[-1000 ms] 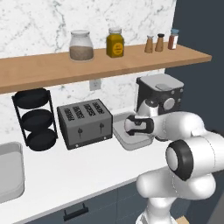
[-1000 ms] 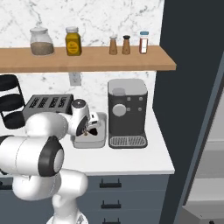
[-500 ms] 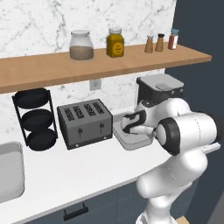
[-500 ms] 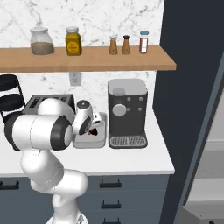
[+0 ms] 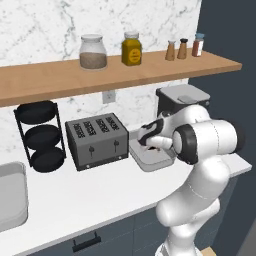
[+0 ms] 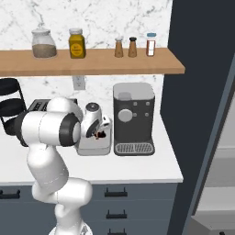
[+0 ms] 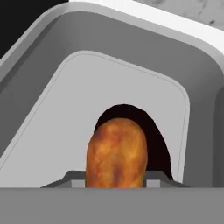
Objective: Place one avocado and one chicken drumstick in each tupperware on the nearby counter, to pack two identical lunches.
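1. The counter carries a row of appliances along its back edge; the white arm reaches over its right half.
2. The coffee machine stands at the counter's back right corner, and the four-slot toaster stands further left along the back edge.
3. The tupperware sits between the toaster and the coffee machine, just beside each. The hand view looks down into its pale grey floor and thick rounded rim.
4. The gripper hangs low over the tupperware's open top. Whether its fingers are clamped on anything or parted cannot be told.
5. The chicken drumstick, orange-brown, sits right at the gripper inside the tupperware, its rounded end toward the container's middle.
6. A dark rounded shape directly behind the drumstick lies on the container floor; what it is cannot be told.
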Robot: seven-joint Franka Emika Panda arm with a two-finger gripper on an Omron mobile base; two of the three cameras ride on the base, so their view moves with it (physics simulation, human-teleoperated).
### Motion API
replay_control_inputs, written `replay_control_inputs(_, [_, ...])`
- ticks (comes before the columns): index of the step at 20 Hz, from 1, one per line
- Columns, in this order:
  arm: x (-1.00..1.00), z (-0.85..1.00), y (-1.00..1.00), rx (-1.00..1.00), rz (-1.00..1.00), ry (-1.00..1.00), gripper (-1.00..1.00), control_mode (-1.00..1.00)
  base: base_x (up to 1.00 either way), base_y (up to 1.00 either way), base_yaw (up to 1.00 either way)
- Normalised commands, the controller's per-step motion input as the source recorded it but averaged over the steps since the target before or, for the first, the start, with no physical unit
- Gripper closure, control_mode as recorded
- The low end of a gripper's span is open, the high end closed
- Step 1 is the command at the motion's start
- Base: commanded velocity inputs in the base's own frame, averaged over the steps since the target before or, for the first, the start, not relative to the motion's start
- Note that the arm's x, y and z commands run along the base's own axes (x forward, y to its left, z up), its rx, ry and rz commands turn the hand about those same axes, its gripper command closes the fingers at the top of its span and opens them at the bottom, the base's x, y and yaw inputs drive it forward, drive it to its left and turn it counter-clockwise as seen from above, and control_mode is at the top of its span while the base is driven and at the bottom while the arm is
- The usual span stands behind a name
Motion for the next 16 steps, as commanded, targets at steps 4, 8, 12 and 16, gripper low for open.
replay_control_inputs(4, [-0.6, 0.06, 0.05, -0.01, 0.0, -0.04, -1.0, -1.0, 0.0, 0.0, 0.0])
replay_control_inputs(8, [-0.63, 0.56, 0.42, -0.04, 0.0, -0.14, -1.0, -1.0, 0.0, 0.0, 0.0])
replay_control_inputs(12, [-0.73, 1.0, 0.41, -0.05, 0.0, -0.2, -1.0, -1.0, 0.0, 0.0, 0.0])
replay_control_inputs(16, [-0.82, 0.88, 0.06, 0.0, -0.05, -0.15, -1.0, -1.0, 0.0, 0.0, 0.0])
